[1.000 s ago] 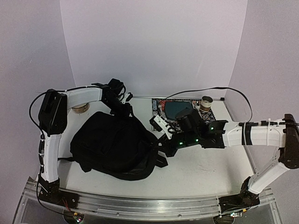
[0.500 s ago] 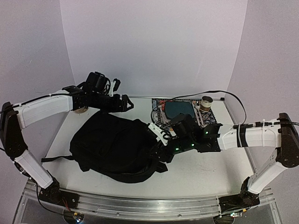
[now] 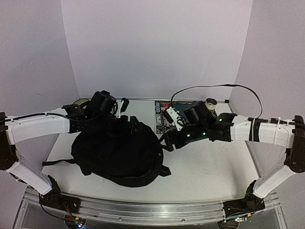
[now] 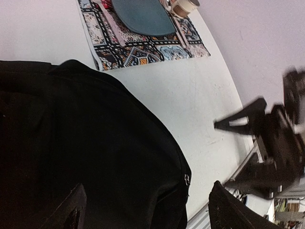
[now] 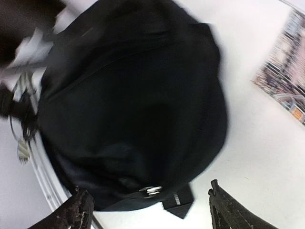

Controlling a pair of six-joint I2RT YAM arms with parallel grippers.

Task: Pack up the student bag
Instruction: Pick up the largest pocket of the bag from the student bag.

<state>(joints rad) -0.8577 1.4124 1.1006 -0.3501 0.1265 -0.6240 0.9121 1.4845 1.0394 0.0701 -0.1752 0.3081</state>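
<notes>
Your left gripper [image 4: 147,191], right gripper [image 5: 147,188]: jaws apart, empty, beside soft black backpack [image 3: 116,150]; flat patterned sheet [image 4: 143,47], mug behind.

Back of table, ahead of me: flat road-pattern sheet [image 4: 143,45] | on it I see a dark blue-green oval [image 4: 138,16] | mug at its corner | small bowl [image 3: 80,102] back left

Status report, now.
Left gripper open, right gripper open, both empty. Bag lies on table, ungripped. Placemat with plate sits beyond bag.
</notes>
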